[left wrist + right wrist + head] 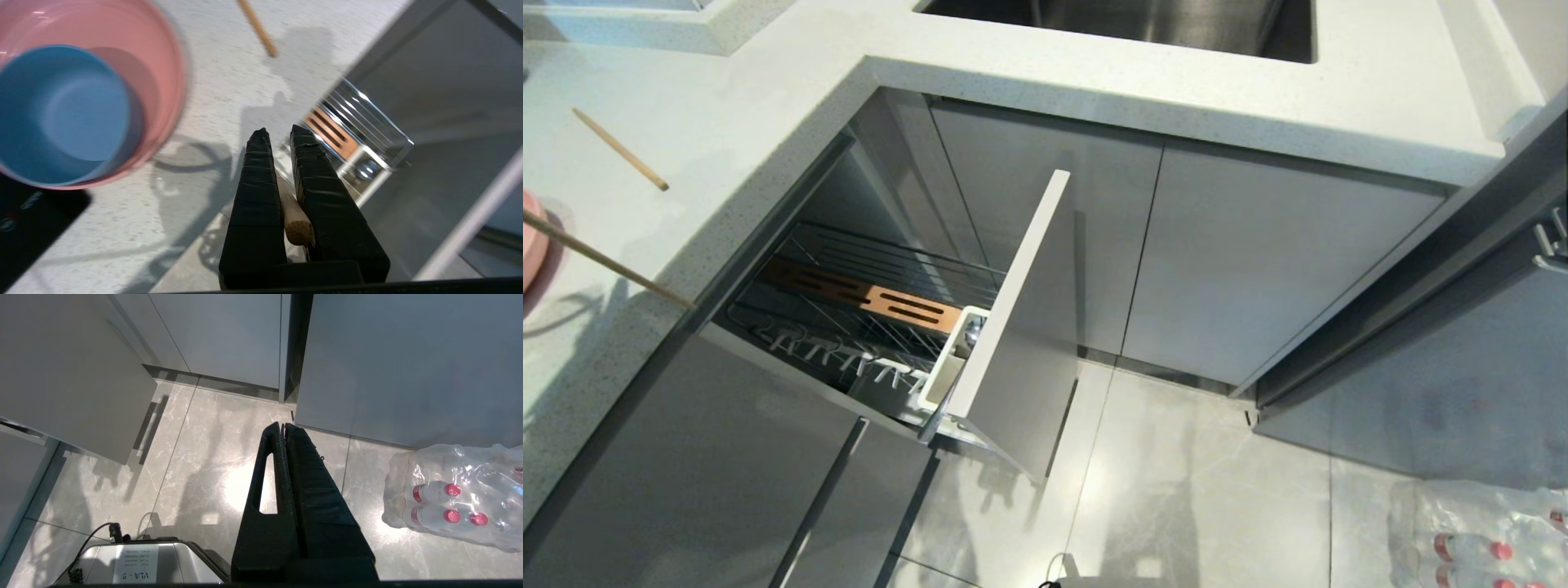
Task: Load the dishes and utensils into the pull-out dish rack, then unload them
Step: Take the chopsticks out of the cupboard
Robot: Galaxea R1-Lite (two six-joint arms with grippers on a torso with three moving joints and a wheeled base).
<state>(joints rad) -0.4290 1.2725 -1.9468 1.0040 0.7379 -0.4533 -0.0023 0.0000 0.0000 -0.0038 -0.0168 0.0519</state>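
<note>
While left pincer point(278, 136) grips chopstick point(295, 222), counter edge point(760, 212) below.

Two chopsticks point(619, 149) point(605, 260), one pink bowl point(163, 65) and one blue bowl point(61, 114). One rack point(866, 314). Two grippers point(277, 134) point(282, 425).

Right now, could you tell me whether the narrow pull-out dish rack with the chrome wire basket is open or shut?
Open: the pull-out dish rack is slid out, its light-grey front panel away from the cabinets, exposing the wooden slotted insert.
</note>
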